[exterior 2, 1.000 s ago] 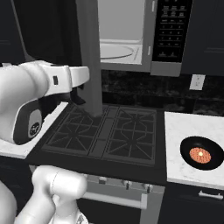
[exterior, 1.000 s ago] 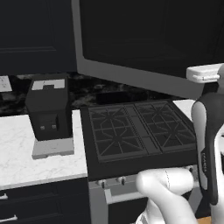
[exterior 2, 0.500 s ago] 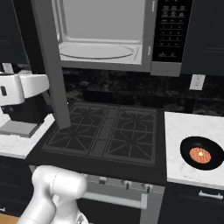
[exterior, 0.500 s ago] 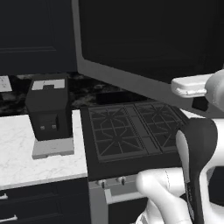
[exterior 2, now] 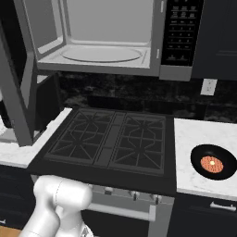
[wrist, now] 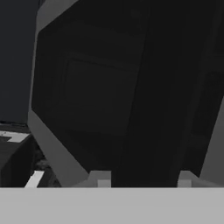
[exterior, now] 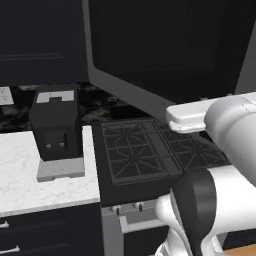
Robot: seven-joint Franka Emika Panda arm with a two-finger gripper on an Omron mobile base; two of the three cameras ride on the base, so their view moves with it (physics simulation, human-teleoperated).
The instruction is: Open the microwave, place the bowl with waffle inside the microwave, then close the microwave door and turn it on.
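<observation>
While the microwave door [exterior 2: 18, 88] is swung wide open at the left of the microwave [exterior 2: 111, 37], whose cavity is bared, the bowl with waffle [exterior 2: 214, 162] is seen on the surface right of the stove [exterior 2: 111, 143], and the jaws of the gripper [wrist: 142, 178] are parted before the door's dark glass, with nothing held.

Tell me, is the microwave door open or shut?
Open. The microwave door is swung far out to the left, and you can look right into the microwave at its round plate.
</observation>
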